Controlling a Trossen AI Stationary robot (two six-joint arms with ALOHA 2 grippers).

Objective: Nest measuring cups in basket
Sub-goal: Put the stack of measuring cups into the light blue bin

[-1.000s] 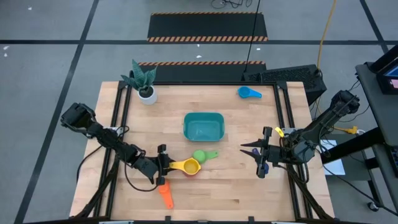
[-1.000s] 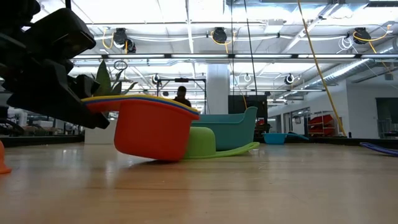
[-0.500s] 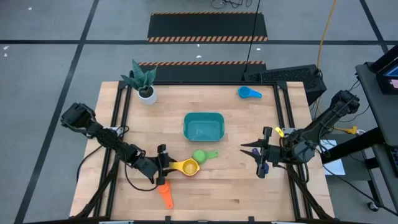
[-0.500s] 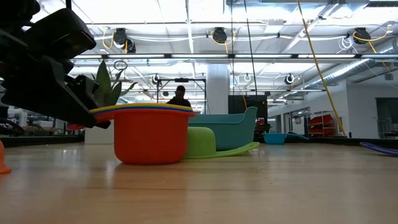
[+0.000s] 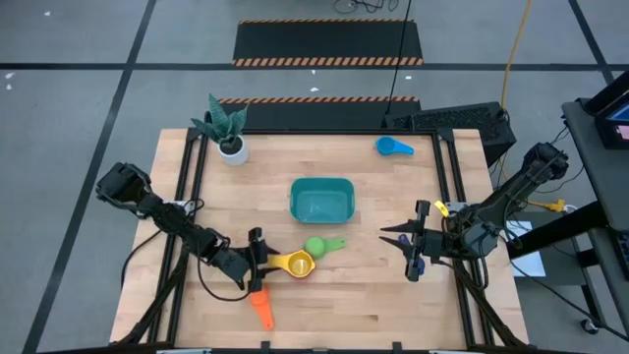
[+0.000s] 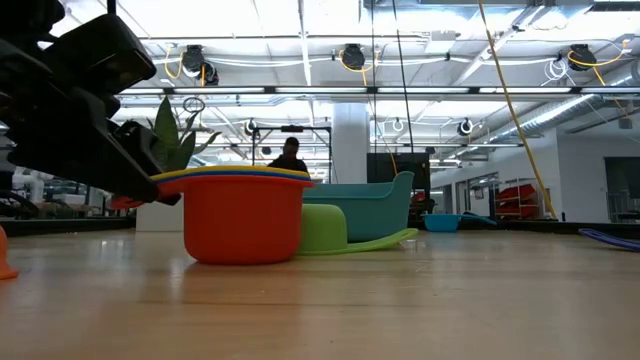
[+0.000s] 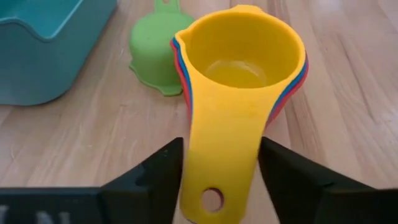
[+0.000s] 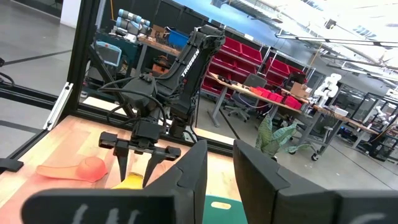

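Note:
A stack of nested measuring cups (image 5: 300,263) (image 6: 240,215) stands flat on the table: yellow innermost, a blue rim below it, red outermost. My left gripper (image 5: 267,264) (image 7: 221,149) is at the stack's handle end, near the table's near edge. A green cup (image 5: 315,246) (image 7: 152,53) lies mouth down against the stack. The teal basket (image 5: 293,201) (image 6: 375,205) sits mid-table. An orange cup (image 5: 262,310) lies near the near edge and a light blue cup (image 5: 393,147) near the far edge. My right gripper (image 5: 385,234) (image 8: 220,146) hovers at the table's right, fingers a narrow gap apart, holding nothing. My left gripper has the yellow cup's flat handle (image 7: 214,124) loosely between its two fingers, one by each long edge. The fingers come slanting down from the table's left and lie along the handle. The stack stands upright with its red base (image 6: 240,255) on the table.
A potted plant (image 5: 229,133) stands at the far left corner. A dark blue flat piece (image 5: 417,265) (image 6: 610,237) lies on the table by my right gripper. A person shows far off in the room beyond the table.
The stack was tipped, its handle side raised and only the far bottom edge on the table. My left gripper has lowered it, and it now stands flat. In the last half second nothing else has shifted.

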